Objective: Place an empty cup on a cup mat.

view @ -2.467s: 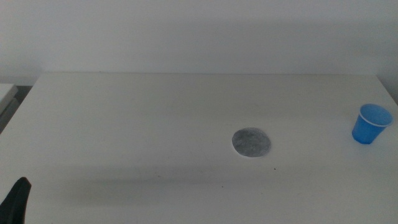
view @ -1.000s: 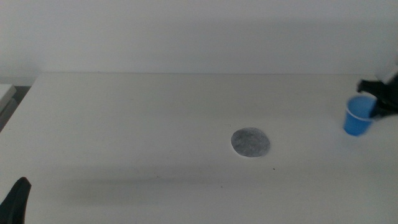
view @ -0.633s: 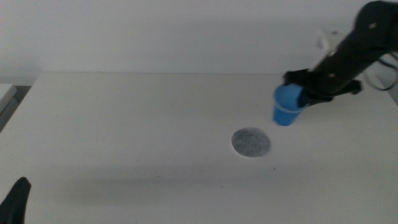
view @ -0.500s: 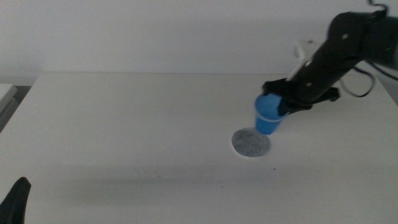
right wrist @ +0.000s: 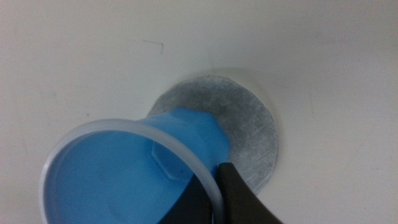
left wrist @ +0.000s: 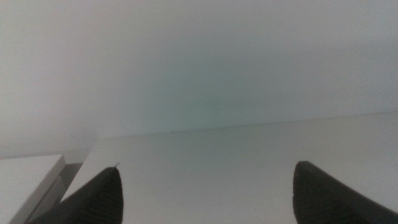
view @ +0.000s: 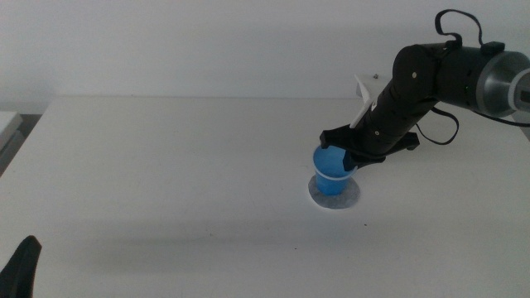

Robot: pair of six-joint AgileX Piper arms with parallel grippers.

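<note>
The bright blue cup (view: 330, 171) is held tilted by my right gripper (view: 349, 157), which is shut on its rim at the table's middle right. The cup's base is over the grey round cup mat (view: 345, 199); I cannot tell whether it touches. In the right wrist view the cup (right wrist: 118, 174) is empty, one jaw pinches its pale rim, and its base overlaps the mat (right wrist: 249, 124). My right gripper (right wrist: 211, 199) shows there at the rim. My left gripper (view: 21, 265) waits at the front left corner, and the left wrist view shows it (left wrist: 208, 199) open and empty.
The white table (view: 166, 165) has a pale wall behind it. The right arm reaches in from the right, above the table's right part. A grey ledge (left wrist: 31, 177) sits past the table's left edge.
The right arm came in from the right, took the cup at the right edge, and carried it left and down over the mat. The left arm has not moved.
</note>
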